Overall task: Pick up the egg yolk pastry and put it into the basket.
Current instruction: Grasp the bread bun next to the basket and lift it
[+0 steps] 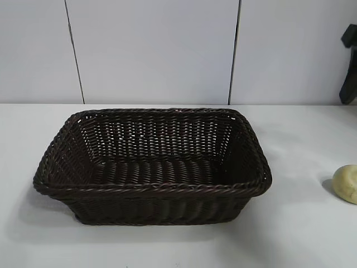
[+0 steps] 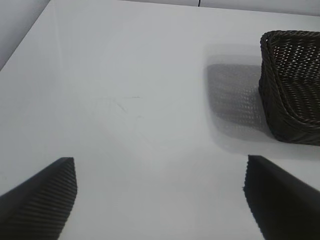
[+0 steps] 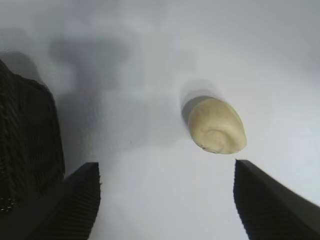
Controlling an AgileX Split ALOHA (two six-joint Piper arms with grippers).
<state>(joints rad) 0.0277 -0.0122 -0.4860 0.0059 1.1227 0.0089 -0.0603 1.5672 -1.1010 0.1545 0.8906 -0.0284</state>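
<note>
The wicker basket point(image 1: 152, 165) at frame centre holds nothing; the egg yolk pastry point(image 1: 346, 183) lies on the desk point(image 1: 301, 234) at the right edge. The right hand point(image 3: 165, 197) hangs spread wide over the pastry; the left hand point(image 2: 160, 197) is also spread.

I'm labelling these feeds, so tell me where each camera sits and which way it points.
Exterior: faces the table front-on; basket centre, egg yolk pastry at right edge, part of an arm upper right.
Left wrist: looks down past the open left gripper at bare table.
Right wrist: looks down past the open right gripper at the pastry.
All share the basket.

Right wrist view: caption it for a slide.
Open right gripper hovers above the egg yolk pastry, basket alongside.
</note>
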